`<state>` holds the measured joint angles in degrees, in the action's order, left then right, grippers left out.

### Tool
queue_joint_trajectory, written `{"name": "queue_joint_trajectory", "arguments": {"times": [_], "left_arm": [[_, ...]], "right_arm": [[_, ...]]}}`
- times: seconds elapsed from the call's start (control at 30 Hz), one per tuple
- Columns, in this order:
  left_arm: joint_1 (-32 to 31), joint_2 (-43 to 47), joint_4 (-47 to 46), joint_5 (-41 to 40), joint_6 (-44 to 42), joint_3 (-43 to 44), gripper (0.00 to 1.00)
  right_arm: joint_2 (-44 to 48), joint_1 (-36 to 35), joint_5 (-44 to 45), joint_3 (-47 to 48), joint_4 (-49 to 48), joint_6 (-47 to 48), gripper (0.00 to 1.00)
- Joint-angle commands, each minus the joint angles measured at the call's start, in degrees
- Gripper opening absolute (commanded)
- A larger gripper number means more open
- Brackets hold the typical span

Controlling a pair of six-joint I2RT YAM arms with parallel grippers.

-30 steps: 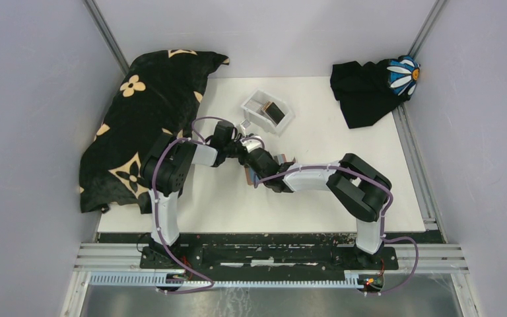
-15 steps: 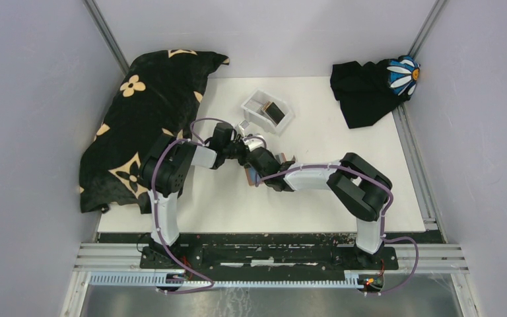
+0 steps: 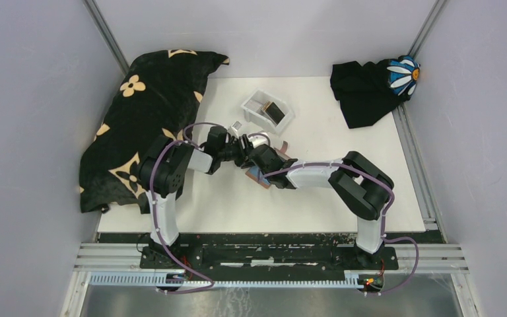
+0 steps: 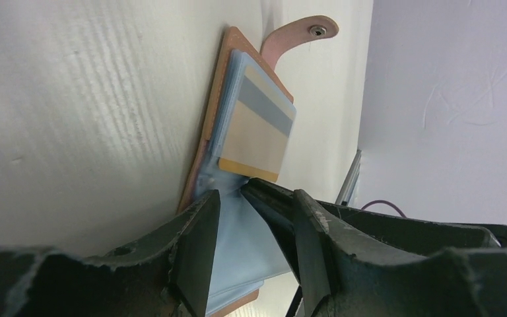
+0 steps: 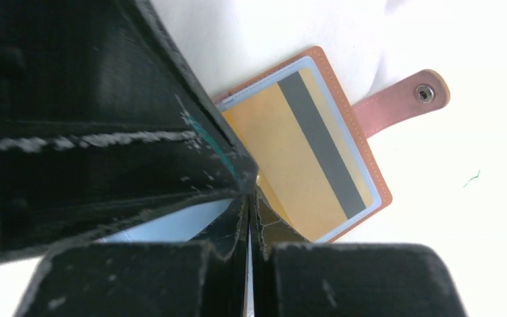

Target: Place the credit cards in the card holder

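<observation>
Card holder (image 5: 375, 173) is laid open at mid-surface (image 3: 343, 191), strap toward 1 o'clock. At its 10 o'clock the left pincer (image 4: 254, 205) is held parted. A gold card (image 5: 304, 152) is sleeved inside. From 3 o'clock the right pincer (image 5: 249, 195) is clamped on its blue leaf.

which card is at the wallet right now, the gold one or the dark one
The gold-yellow card with the grey stripe, lying on the open card holder. The dark card sits apart in the white tray.

Top camera looks down over the whole table (image 3: 317, 205) from above. Both wrist cameras press close, sharing the card holder (image 5: 360, 115).
</observation>
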<state>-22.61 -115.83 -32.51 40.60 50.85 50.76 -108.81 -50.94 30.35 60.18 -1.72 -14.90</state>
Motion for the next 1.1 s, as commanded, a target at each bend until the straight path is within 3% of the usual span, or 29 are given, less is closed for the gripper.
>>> {"name": "queue_joint_trajectory", "arguments": {"times": [0.0, 0.17, 0.43, 0.53, 0.83, 1.07], "left_arm": [[2.7, 0.9, -8.6, -3.5, 7.4, -4.1, 0.54], [4.1, 4.9, -16.1, -6.2, 11.0, -8.1, 0.55], [5.5, 17.5, -14.2, -14.7, 10.4, -14.9, 0.57], [5.2, 22.8, -11.1, -17.7, 9.2, -18.5, 0.62], [1.1, 36.1, -12.5, -26.9, 12.9, -35.1, 0.73], [-6.8, 36.1, -15.6, -32.5, 16.6, -38.4, 0.75]], "right_arm": [[3.2, 0.6, -1.1, 0.1, -0.9, 0.1, 0.01], [4.6, -0.4, -3.0, -0.1, -1.6, 0.6, 0.07], [8.3, -0.9, -5.0, 1.4, 0.1, 0.5, 0.27], [9.1, -0.9, -3.6, 2.8, 2.6, 0.5, 0.32], [8.7, 3.9, -2.4, 5.5, 6.9, -0.2, 0.36], [6.3, 8.8, -5.2, 7.6, 9.3, -1.5, 0.36]]}}
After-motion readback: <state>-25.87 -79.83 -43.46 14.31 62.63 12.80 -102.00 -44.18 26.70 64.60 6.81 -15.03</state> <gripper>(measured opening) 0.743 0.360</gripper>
